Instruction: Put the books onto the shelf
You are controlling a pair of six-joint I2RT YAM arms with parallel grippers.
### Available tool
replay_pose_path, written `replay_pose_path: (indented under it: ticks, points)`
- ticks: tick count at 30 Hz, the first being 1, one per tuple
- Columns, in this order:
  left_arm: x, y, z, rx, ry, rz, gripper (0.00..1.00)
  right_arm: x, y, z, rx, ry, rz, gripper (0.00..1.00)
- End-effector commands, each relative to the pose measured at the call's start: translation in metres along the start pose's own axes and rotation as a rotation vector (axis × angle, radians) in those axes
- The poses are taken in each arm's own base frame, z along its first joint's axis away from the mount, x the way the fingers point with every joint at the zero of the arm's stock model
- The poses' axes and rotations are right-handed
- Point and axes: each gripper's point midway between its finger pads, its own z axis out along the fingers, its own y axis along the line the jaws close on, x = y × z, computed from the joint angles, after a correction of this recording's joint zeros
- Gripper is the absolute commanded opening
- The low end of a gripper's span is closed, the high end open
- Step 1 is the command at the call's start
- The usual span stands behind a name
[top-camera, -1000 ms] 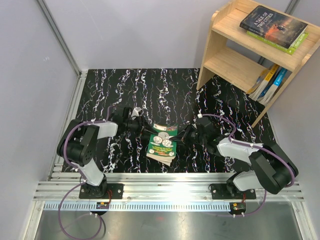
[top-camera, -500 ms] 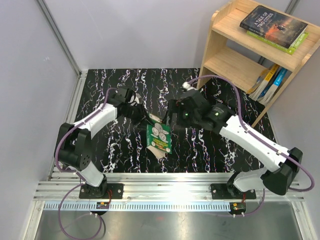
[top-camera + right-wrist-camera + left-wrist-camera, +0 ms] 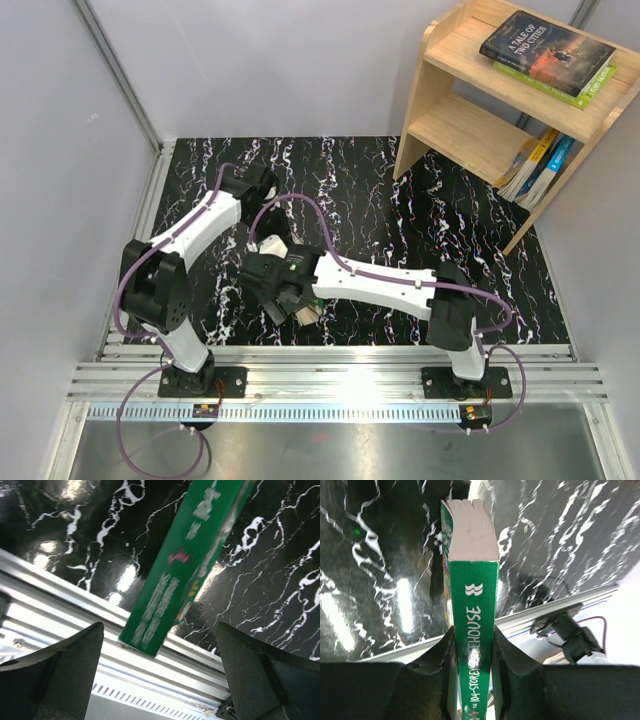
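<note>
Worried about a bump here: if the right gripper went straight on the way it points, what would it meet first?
Probably the green book, held by the left gripper: it hangs straight ahead of the right gripper, whose jaws are open. The table lies behind; depth is unclear.

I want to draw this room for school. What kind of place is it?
Probably a robot lab test booth, not a home: a left arm and right arm bolted to a metal rail, plain grey wall panels around.
</note>
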Motion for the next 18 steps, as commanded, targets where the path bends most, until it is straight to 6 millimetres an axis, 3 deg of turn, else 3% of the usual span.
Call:
replay_pose_path:
  ticks: [1,7,9,10,13,14,18]
  points:
    - [0.006,-0.011,-0.019,0.009,-0.018,0.033,0.0,-0.02,-0.018,-0.014,0.068,-0.058,-0.009,1.0]
    - [0.015,-0.016,-0.026,0.022,-0.022,0.044,0.0,-0.019,-0.018,0.002,0.117,-0.037,-0.032,0.99]
    - [0.017,-0.016,-0.025,0.021,-0.014,0.04,0.0,-0.02,-0.016,0.005,0.123,-0.032,-0.03,0.91]
    - [0.018,-0.017,-0.026,0.026,-0.016,0.04,0.0,-0.02,-0.016,0.005,0.124,-0.034,-0.024,0.74]
    - [0.019,-0.019,-0.026,0.033,-0.009,0.04,0.0,-0.021,-0.013,0.005,0.118,-0.034,-0.014,0.4]
    - [0.019,-0.019,-0.026,0.034,-0.007,0.038,0.0,-0.02,-0.014,0.006,0.119,-0.03,-0.013,0.25]
    - [0.015,-0.026,-0.03,0.048,-0.019,0.047,0.0,-0.011,-0.016,0.009,0.128,0.003,-0.014,0.0]
